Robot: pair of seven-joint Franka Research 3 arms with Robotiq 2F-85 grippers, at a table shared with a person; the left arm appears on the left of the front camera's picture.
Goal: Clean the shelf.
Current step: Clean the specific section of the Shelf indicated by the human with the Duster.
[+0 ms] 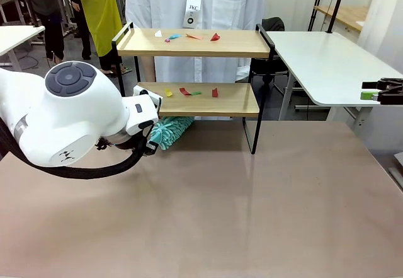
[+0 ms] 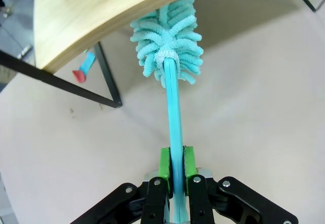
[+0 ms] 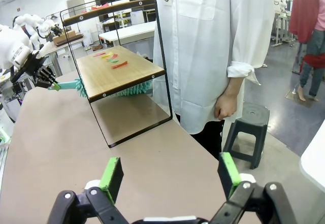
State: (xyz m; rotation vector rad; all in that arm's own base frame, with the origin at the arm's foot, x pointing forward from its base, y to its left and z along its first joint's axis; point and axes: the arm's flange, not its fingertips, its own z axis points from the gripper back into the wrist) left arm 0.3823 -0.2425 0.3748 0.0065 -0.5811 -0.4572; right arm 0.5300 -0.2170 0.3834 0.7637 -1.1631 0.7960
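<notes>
Quick look at the setup. The shelf stands at 12 o'clock on the table, with a person right behind it. Both boards have coloured scraps on them, so I'd say the cleaning hasn't really begun.

The left claw comes in from 9 o'clock. Its pads are pressed together on the thin handle of a teal duster, gripping well back from the head. The right claw hangs out at 3 o'clock, spread wide and holding nothing.

Here's my worry. The fluffy head is tucked under the lower board's 7 o'clock corner, not on top of it.

- **Missed scraps:** sweeping from here only wipes the underside and the table.
- **Bumping the shelf:** lifting straight up would drive the head or handle into the board's edge. That rack looks light, so it could slide or tip toward the person.
- **Twisting handle:** with such a long handle pinched so far from the head, any snag could turn it in the pads. The fibres could catch on the black frame or on the raised handle at the 9 o'clock end.
- **Scraps going the wrong way:** pushing toward 12 o'clock just dumps them at the person's side.
</notes>
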